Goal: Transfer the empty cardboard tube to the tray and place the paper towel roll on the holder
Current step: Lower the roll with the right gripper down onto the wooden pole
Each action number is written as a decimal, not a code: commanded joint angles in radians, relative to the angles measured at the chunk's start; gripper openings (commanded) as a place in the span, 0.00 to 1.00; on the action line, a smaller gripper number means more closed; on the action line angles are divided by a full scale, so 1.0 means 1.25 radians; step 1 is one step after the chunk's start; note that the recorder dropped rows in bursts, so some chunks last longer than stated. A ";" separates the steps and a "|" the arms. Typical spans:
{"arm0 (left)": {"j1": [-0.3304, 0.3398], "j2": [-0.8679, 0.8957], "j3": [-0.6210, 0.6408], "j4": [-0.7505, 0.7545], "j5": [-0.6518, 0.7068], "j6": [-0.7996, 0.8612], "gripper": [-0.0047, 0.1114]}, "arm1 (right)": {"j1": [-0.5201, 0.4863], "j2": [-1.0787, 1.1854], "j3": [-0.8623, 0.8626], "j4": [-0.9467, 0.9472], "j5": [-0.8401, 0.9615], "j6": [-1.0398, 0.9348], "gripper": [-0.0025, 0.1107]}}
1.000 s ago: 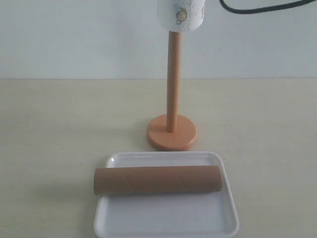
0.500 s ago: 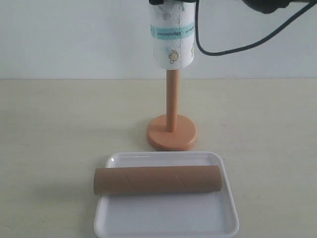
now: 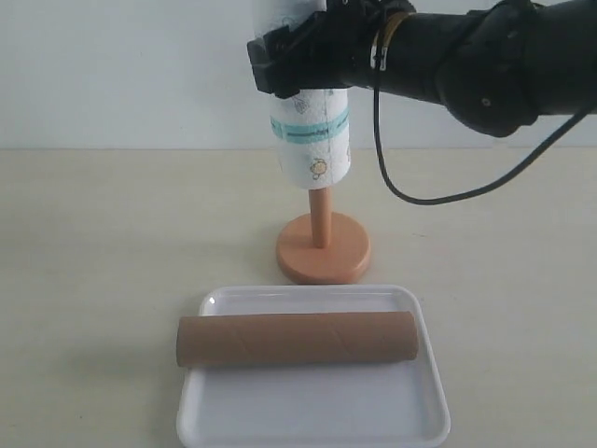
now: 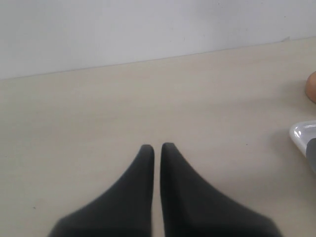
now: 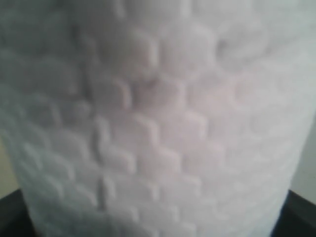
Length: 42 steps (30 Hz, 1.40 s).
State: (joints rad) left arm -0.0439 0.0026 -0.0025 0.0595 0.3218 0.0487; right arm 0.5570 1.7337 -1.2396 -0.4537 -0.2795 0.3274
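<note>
The brown cardboard tube lies lengthwise across the white tray at the front. Behind it stands the orange wooden holder; only its base and the low part of its post show. The paper towel roll is threaded upright over the post, its lower end well above the base. My right gripper is shut on the roll's upper part, the black arm reaching in from the right. The right wrist view is filled by the roll's embossed white paper. My left gripper hovers shut over bare table, empty.
A beige table runs to a pale wall at the back. The tray's corner and a bit of the orange holder base show at the edge of the left wrist view. A black cable hangs from the right arm.
The right arm has come down into the exterior view, lowering the paper towel roll along the holder's post. The tube and tray have not moved.
</note>
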 commanded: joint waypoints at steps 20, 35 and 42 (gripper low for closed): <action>0.002 -0.002 0.002 -0.009 -0.006 -0.002 0.08 | -0.001 -0.009 0.259 0.447 -0.326 -0.289 0.02; 0.002 -0.002 0.002 -0.009 -0.006 -0.002 0.08 | -0.001 0.057 0.276 0.520 -0.308 -0.255 0.44; 0.002 -0.002 0.002 -0.009 -0.006 -0.002 0.08 | -0.001 0.059 0.276 0.520 -0.288 -0.255 0.45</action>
State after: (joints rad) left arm -0.0439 0.0026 -0.0025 0.0595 0.3218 0.0487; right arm 0.5570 1.8135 -0.8966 0.1903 -0.6184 0.0074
